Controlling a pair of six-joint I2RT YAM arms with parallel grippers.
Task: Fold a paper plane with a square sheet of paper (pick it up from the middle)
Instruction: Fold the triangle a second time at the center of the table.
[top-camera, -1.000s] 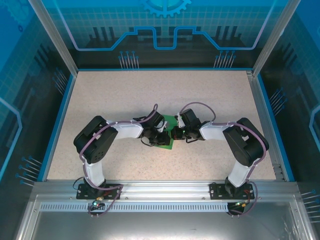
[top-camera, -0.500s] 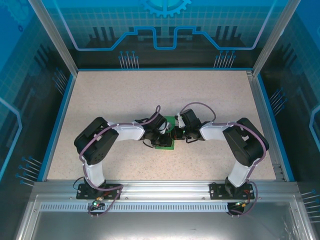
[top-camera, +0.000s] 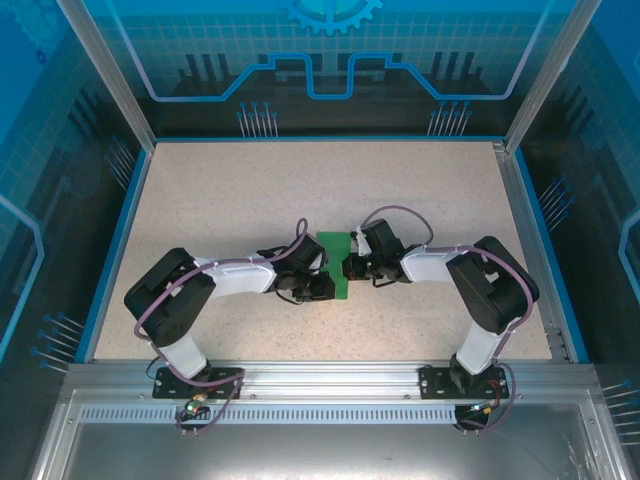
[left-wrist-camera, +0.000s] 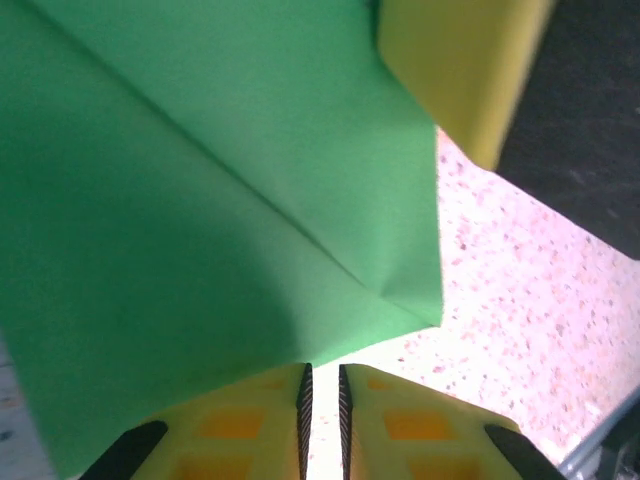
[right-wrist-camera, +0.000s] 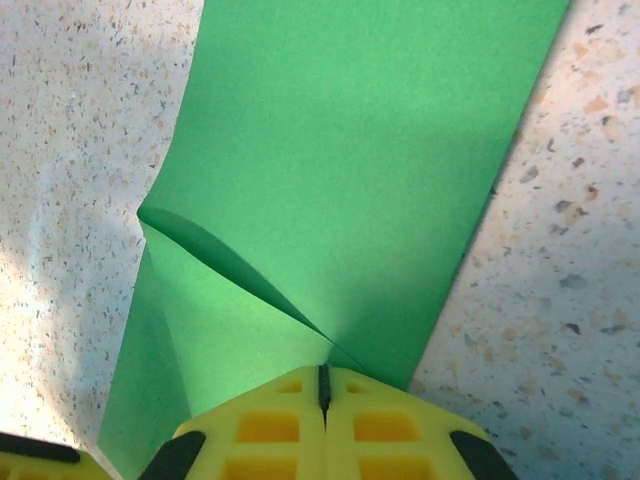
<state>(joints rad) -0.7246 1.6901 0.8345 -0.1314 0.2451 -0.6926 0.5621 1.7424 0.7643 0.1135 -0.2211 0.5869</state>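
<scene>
The green sheet of paper (top-camera: 335, 248) lies creased and partly folded at the table's middle, between both grippers. My right gripper (right-wrist-camera: 323, 368) is shut on the paper's (right-wrist-camera: 350, 150) right edge, where a raised fold runs into the jaws. My left gripper (left-wrist-camera: 322, 368) stands slightly open with only bare table showing in the narrow gap. The paper's (left-wrist-camera: 200, 200) edge lies just ahead of its fingertips, apart from them. From above, the left gripper (top-camera: 323, 287) sits at the paper's near left and the right gripper (top-camera: 350, 268) at its right edge.
A yellow finger of the right gripper (left-wrist-camera: 450, 70) shows beyond the paper in the left wrist view. The speckled tabletop (top-camera: 250, 190) is bounded by a blue rim (top-camera: 118, 250) and clear enclosure walls. Both arm bases stand at the near edge.
The left gripper's jaws have parted a little and let go of the paper. The left arm has drawn back. More of the paper now shows. The right gripper has held still.
</scene>
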